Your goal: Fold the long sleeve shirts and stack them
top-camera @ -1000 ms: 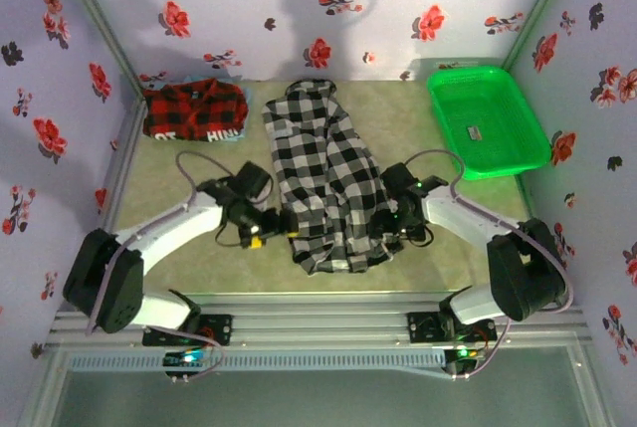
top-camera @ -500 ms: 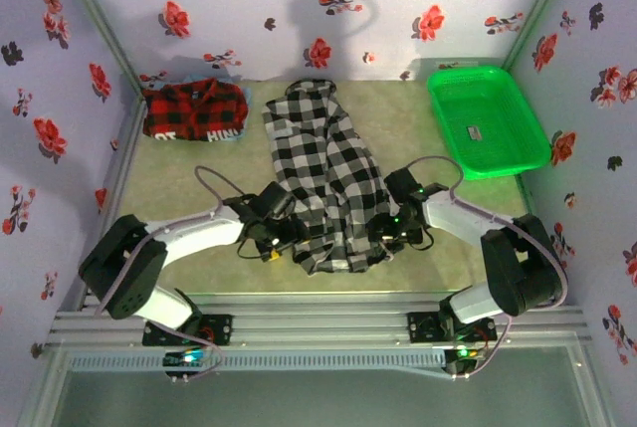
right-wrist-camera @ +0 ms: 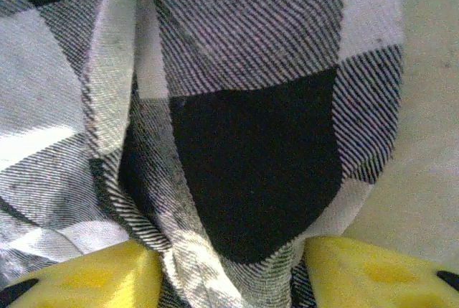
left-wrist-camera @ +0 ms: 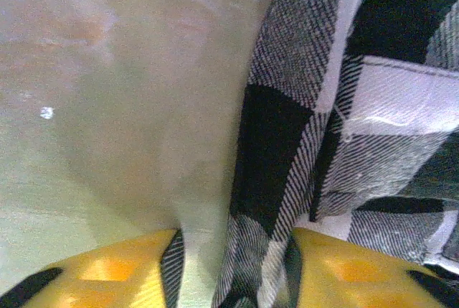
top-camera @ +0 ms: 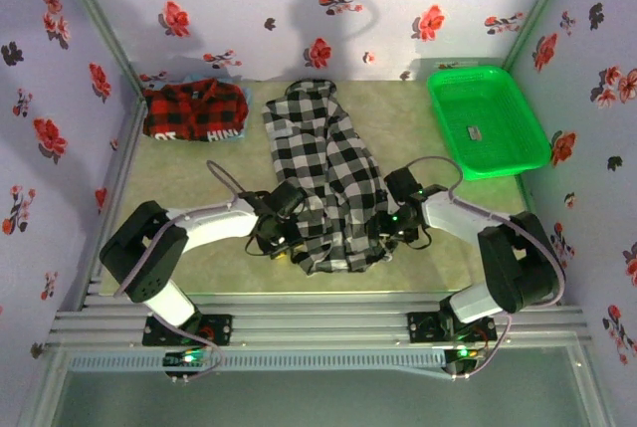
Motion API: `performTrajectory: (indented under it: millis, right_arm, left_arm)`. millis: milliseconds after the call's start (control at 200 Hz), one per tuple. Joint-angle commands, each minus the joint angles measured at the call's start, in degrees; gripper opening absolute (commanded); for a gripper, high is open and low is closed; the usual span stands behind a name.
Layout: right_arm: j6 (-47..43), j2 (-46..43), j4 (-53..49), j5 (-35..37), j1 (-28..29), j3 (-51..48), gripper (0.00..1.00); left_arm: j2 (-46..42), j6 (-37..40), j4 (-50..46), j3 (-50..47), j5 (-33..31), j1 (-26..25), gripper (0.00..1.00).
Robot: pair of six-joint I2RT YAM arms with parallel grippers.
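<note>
Inspecting the black-and-white checked shirt, laid mid-desk toward the near edge, I judged it light, limp and prone to bunching; its near hem corners suited gripping. There the left tool and right tool straddled cloth; whether either was clenched, I could not tell. The red plaid shirt lay at the far left corner.

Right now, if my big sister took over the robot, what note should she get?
Left gripper: cloth at the near left edge of the checked shirt sits between its fingers; firm pinch unclear.
Right gripper: same, at the near right edge.
The checked shirt lies lengthwise in the middle; the red plaid shirt sits folded at the far left.
Done: red one looks folded. Left: fold the checked one, stack both.
</note>
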Motion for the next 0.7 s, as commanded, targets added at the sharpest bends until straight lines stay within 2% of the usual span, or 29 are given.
performTrajectory:
  millis: [0,115,250,475,695]
  right_arm:
    - [2.20,1.76,-0.23,-1.39,-0.09,-2.15,0.37]
    - [4.28,-0.94,-1.13,-1.72,-0.01,-2.39,0.19]
    - [6.01,-5.43,-3.38,-2.58,0.17,-2.04,0.10]
    - [8.74,-10.07,-5.24,-5.31,0.35,-2.33,0.05]
    - [9.85,-11.84,-8.54,-4.79,0.35,0.36,0.02]
  left_arm:
    - [4.37,1.04,11.81,1.06,0.86,-1.54,0.30]
    - [4.18,1.90,11.32,2.67,0.91,-1.55,0.21]
    - [1.18,3.40,8.31,3.51,-0.19,-1.54,0.12]
    - [-1.69,5.55,6.75,5.81,0.72,-1.54,0.00]
    - [-7.27,5.15,4.11,4.50,-0.17,-1.38,0.00]
